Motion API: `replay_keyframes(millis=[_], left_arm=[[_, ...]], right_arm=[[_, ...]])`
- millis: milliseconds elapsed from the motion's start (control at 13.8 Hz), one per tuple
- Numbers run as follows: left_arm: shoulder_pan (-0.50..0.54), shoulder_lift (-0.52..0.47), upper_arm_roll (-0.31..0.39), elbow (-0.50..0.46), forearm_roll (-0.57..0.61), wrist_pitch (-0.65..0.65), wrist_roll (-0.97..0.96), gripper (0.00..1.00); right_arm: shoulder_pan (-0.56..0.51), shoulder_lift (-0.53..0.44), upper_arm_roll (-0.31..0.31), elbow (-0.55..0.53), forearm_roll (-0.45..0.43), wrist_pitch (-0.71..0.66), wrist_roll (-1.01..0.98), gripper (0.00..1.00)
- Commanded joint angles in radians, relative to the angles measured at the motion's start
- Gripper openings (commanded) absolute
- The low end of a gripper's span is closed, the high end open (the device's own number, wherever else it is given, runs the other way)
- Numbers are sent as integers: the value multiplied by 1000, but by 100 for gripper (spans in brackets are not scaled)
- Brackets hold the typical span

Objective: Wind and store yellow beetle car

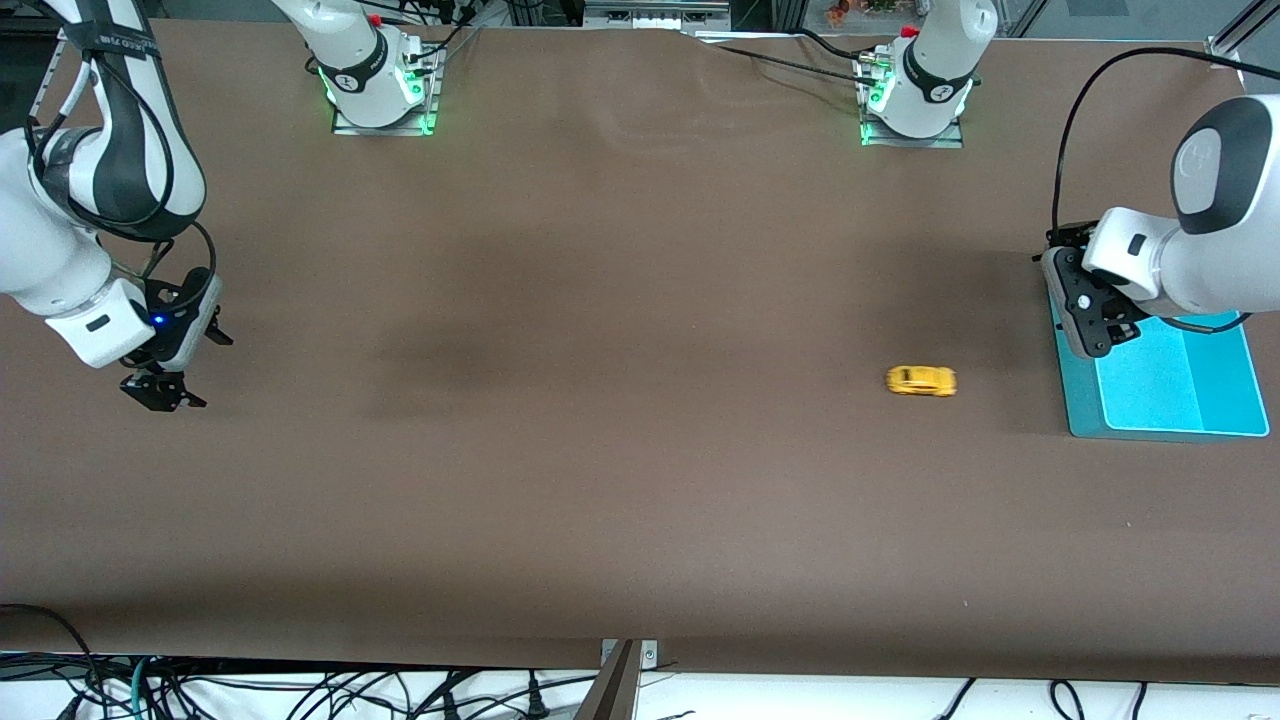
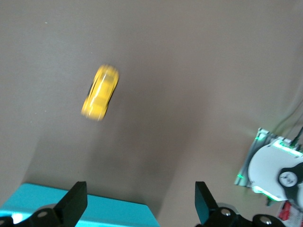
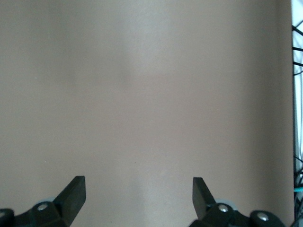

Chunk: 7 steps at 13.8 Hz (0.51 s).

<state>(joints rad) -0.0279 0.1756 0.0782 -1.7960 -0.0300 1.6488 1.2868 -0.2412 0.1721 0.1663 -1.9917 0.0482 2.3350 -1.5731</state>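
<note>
The yellow beetle car point(image 1: 921, 381) rolls on the brown table, beside the turquoise tray point(image 1: 1225, 385) on the side toward the right arm's end. It also shows in the left wrist view point(image 2: 100, 92), slightly blurred. My left gripper point(image 1: 1080, 310) is open and empty over the tray's edge point(image 2: 71, 208) that faces the car. My right gripper point(image 1: 160, 390) is open and empty over bare table at the right arm's end; the arm is moving there.
The two arm bases point(image 1: 378, 80) point(image 1: 915, 95) stand along the table's far edge. Cables lie along the near edge point(image 1: 300, 690). The left arm's base shows in the left wrist view point(image 2: 277, 172).
</note>
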Motion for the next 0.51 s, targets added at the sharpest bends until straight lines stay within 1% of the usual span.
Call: replay_keyframes(millis=[0, 145, 290, 436], left_arm=[[26, -70, -8, -164, 42, 129, 141, 100], [57, -71, -8, -239, 50, 240, 251, 100], [123, -70, -8, -310, 50, 368, 359, 100], [150, -64, -8, -348, 50, 471, 440, 100]], right_arm=[[8, -71, 4, -2, 15, -42, 138, 100], [14, -121, 4, -2, 13, -117, 322, 100], [34, -169, 2, -2, 13, -181, 494, 100], [52, -195, -2, -2, 13, -218, 653, 100]])
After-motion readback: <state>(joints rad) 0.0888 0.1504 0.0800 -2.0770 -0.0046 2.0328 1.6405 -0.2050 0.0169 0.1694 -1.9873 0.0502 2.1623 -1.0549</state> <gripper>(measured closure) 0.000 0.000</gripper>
